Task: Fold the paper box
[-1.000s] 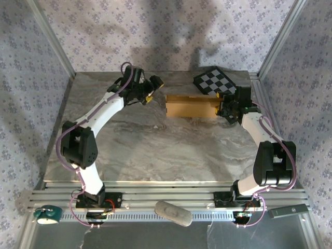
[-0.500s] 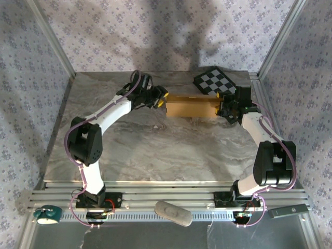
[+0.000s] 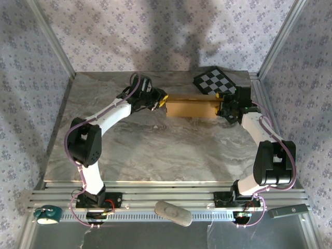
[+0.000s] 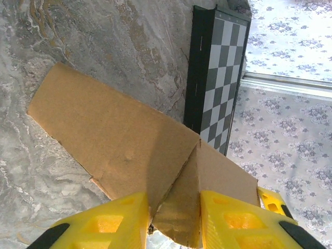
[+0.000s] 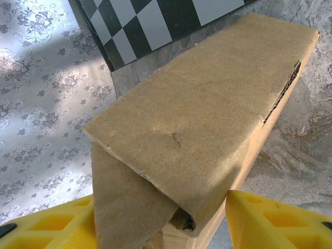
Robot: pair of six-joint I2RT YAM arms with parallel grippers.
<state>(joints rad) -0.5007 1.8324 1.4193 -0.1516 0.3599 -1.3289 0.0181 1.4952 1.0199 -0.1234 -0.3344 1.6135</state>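
Tan corrugated cardboard, the paper box [image 3: 191, 108], is seen held up above the marble-patterned table [image 3: 155, 140] just on the near side of the checkerboard panel [image 3: 217, 81], its long axis running crosswise and its right end closest to the panel's near corner. That end is gripped by the right gripper [image 3: 222, 109]. In the right wrist view the yellow fingers [image 5: 280, 218] are set wide, one on each side of the folded end, and the cardboard is held between them. The end farthest from the panel is taken by the left gripper [image 3: 164, 100]. In the left wrist view a creased end flap is caught between its fingers [image 4: 111, 223], which are drawn in narrowly and appear to be pinching it.

The step in hand is judged to be the folding in of that far end flap while the box is braced at the panel end. It would be done well if the right grip were kept firm so that the box is not dragged away from the panel. The flap should be turned along its own crease, not bent across the corrugations. A light pinch is advised, since the thin board could be crushed or torn. The flap's free corner should be guided inside the side wall, so that it is not jammed against the wall's edge.
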